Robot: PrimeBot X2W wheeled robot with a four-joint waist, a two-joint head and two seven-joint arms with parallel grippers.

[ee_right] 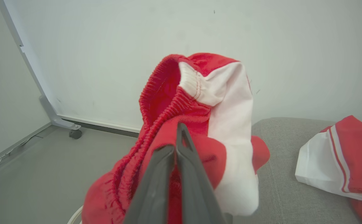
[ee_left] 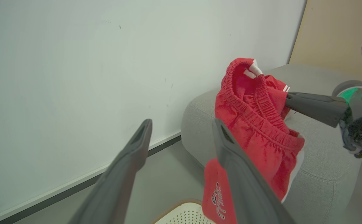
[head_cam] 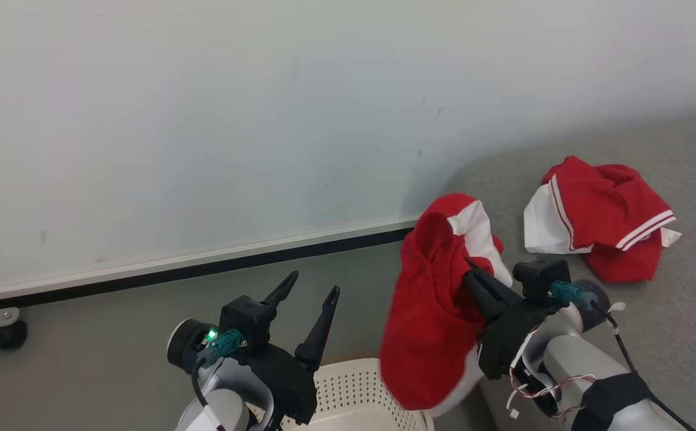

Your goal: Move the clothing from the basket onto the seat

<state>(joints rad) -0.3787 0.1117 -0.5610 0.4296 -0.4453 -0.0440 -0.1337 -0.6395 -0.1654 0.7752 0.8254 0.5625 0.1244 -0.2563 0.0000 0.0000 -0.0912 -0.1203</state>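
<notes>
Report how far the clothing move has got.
Done: one red garment lies on the seat. In hand: the right pincer is shut on the second garment, hanging above the basket. Left: set it on the seat. The left pincer is open and empty.

There are two soft red sports garments with white panels: one crumpled garment (head_cam: 605,215) lies on the single large light-grey fabric sofa (head_cam: 671,335), and one hanging garment (head_cam: 432,323) is just off the sofa's rounded end. One small cream-white perforated plastic basket (head_cam: 354,389) sits near that end. Two dark two-fingered hands show: the left hand (head_cam: 312,284) and the right hand (head_cam: 471,266).
</notes>
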